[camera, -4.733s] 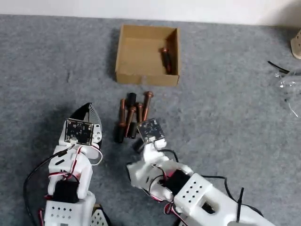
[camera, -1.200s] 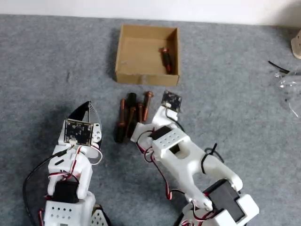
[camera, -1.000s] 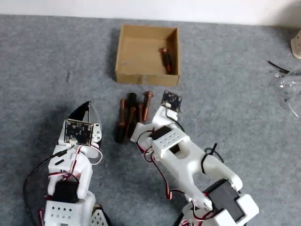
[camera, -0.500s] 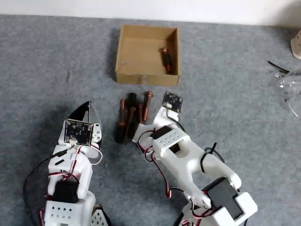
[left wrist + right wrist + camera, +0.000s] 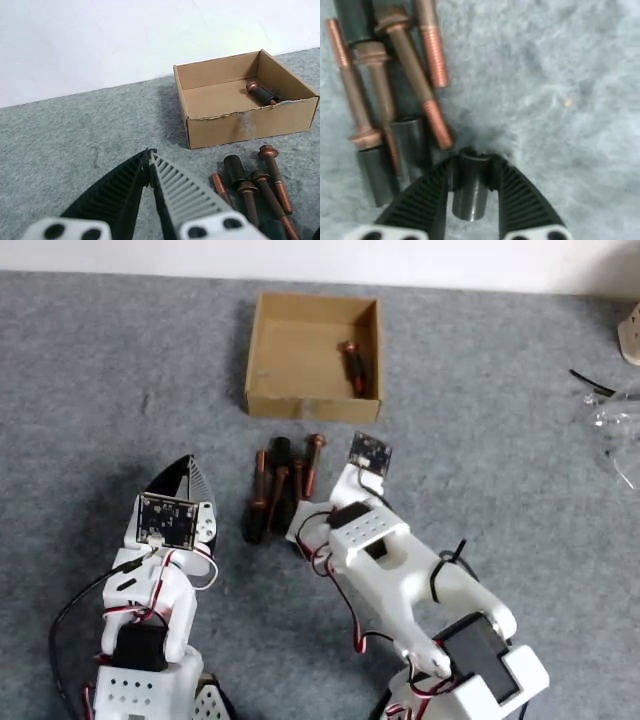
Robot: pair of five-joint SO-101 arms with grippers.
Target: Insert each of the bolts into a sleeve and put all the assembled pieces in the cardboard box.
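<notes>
Where the loose bolts (image 5: 313,465) and dark sleeves (image 5: 372,172) lie heaped on the grey carpet (image 5: 500,490) just in front of the cardboard box (image 5: 262,360), the right gripper (image 5: 470,162) pinches one sleeve (image 5: 469,192) at the heap's near end, beside a bolt's threaded tip. One assembled piece (image 5: 352,365) lies inside the box near its right wall. The left gripper (image 5: 149,159) sits left of the heap, fingers pressed together, holding nothing.

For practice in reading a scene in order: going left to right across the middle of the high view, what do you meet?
The left gripper → bolts and sleeves → right arm's camera board → clear plastic. The box overlaps the pile, so it is left out.
</notes>
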